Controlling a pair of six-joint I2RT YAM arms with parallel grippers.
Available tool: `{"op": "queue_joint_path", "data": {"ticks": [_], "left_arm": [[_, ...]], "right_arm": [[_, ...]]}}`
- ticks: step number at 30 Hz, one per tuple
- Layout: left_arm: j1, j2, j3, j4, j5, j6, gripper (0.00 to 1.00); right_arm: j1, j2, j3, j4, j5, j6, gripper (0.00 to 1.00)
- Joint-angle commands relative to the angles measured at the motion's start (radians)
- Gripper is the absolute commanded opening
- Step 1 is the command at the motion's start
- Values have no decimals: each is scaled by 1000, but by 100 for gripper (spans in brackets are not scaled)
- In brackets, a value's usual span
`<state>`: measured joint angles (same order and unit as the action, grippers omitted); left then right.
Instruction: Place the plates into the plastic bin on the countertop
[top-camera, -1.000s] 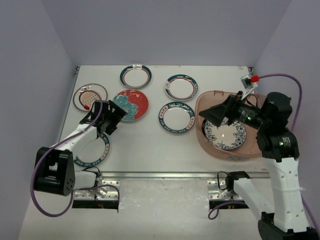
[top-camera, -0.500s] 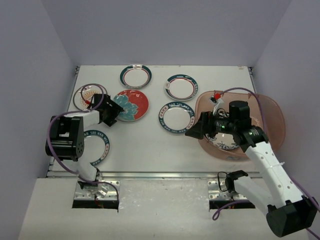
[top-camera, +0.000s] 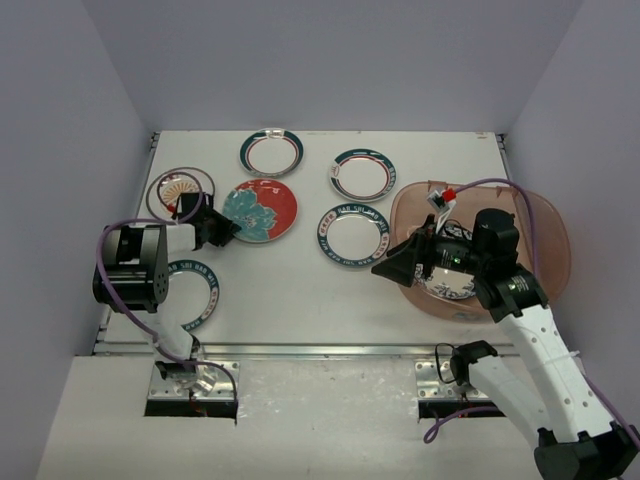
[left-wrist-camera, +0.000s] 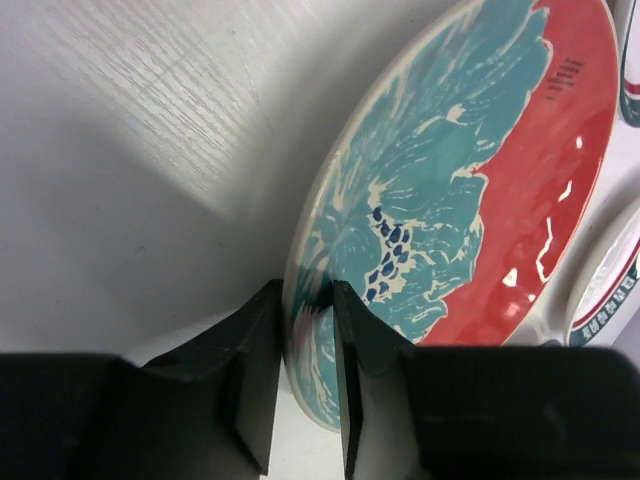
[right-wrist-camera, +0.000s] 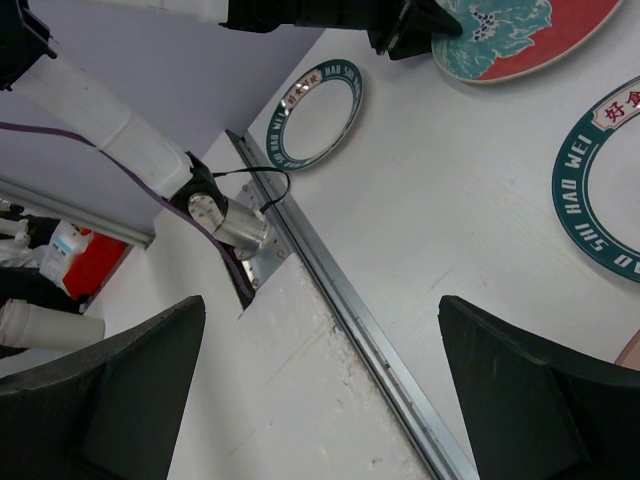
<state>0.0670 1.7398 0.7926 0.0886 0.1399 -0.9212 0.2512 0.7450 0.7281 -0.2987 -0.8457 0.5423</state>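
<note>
At far left, my left end effector (left-wrist-camera: 308, 300) was clenched on the edge of the round red ceramic plate with the teal flower (left-wrist-camera: 470, 200), which sat on the white tabletop (top-camera: 300, 290). I judged the plate stiff, glazed, slippery and breakable, so a deeper bite on the rim seemed wise. At right, the right end effector (top-camera: 392, 268) hung released, holding nothing, beside the translucent pinkish plastic bin (top-camera: 545, 215).

2 arms: 1 pinching, 1 spread wide.
The left arm (top-camera: 128, 272) is folded close to its base, its left gripper (left-wrist-camera: 306, 300) low and tilted steeply downward, fingers pressed on either face of the red floral plate (left-wrist-camera: 480, 200) at its rim. The right arm (top-camera: 537, 335) reaches forward and leftward, its right gripper (top-camera: 385, 268) pointing left, fingers fully apart.
</note>
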Motion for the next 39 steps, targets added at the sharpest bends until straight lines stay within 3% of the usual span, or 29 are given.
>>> {"op": "queue_joint_path", "data": {"ticks": [1, 4, 10, 15, 18, 20, 26, 33, 39], "left_arm": [[13, 30, -31, 64, 28, -19, 14], [22, 31, -58, 89, 50, -29, 0], [30, -131, -173, 142, 86, -69, 0], [30, -387, -319, 267, 155, -93, 0], [30, -471, -334, 265, 243, -107, 0], [30, -517, -339, 278, 320, -124, 0], [27, -690, -354, 298, 462, -176, 0], [-1, -843, -327, 312, 621, -220, 0], [-140, -862, -238, 291, 683, -192, 0]], "right_arm": [[3, 11, 46, 44, 15, 4, 99], [5, 14, 49, 33, 42, 7, 99], [5, -25, 33, 50, 211, 67, 99], [2, -133, -78, 352, 238, 227, 99], [3, -152, -112, 563, 109, 319, 99], [3, -59, -12, 466, 60, 339, 99], [9, 325, 288, 11, 94, 173, 99], [36, 556, 408, -10, 168, 131, 99], [104, 686, 522, -27, 179, 86, 93]]}}
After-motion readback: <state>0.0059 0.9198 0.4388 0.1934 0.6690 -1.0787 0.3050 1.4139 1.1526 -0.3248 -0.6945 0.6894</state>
